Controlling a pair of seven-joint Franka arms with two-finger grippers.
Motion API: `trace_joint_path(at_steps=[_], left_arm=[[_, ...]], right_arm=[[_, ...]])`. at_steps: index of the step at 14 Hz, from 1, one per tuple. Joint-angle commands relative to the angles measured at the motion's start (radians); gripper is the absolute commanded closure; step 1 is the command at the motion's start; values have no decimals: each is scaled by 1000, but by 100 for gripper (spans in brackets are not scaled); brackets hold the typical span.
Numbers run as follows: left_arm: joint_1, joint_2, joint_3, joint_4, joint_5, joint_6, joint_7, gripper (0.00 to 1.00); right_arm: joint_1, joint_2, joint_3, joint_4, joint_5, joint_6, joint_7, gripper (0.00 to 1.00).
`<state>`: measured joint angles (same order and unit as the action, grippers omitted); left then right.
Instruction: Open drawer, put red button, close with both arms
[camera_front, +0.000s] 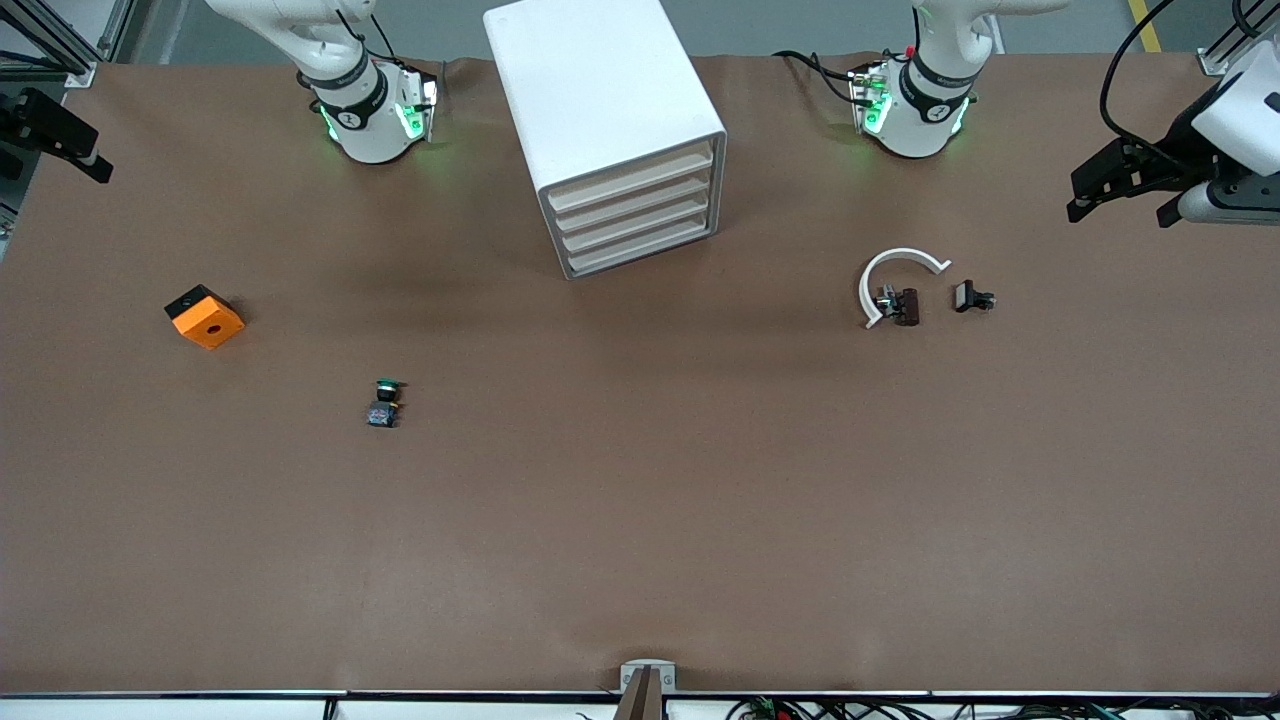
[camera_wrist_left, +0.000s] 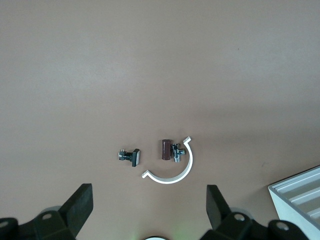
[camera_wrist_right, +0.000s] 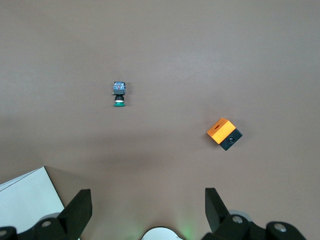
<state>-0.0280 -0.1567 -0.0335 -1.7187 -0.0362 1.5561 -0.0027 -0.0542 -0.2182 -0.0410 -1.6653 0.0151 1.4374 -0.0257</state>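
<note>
– Brown table (camera_front: 640, 520), mostly bare. Has anything been started?

– By my reading, nothing. The white drawer cabinet (camera_front: 600, 100) stands between the two arm bases, and all four drawer fronts (camera_front: 635, 215) sit flush, so the opening step is not yet done.

– And the red button?

– I can't pick out a red cap anywhere. A green-capped button (camera_front: 384, 402) lies toward the right arm's end, nearer the front camera than the orange cube (camera_front: 205, 317). Toward the left arm's end there is a white curved bracket (camera_front: 895, 262) with a small dark reddish-brown piece (camera_front: 908, 306) in its curve, and a black clip (camera_front: 970, 297) just beside it. That reddish piece might be the button lying on its side, but it is too small to be sure.

– Claws?

– Both are spread wide and hold nothing. The left gripper (camera_wrist_left: 149, 205) hangs over the left arm's end of the table, with the bracket pieces below it. The right gripper (camera_wrist_right: 148, 205) hangs over the right arm's end, above the area with the green button and the cube. Neither touches anything.

– So what is left?

– All of it, I judge: pull a drawer out, find and lift the button, drop it in, then push the drawer shut with both arms.
</note>
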Motion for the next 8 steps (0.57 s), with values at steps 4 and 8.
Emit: trace_joint_path(at_steps=[4, 8], left_arm=[[0, 3, -2, 10, 9, 1, -5, 0], [-1, 8, -2, 11, 9, 1, -6, 0]], right_arm=[[4, -9, 0, 6, 2, -8, -13, 0], [5, -7, 3, 6, 2, -8, -11, 0]])
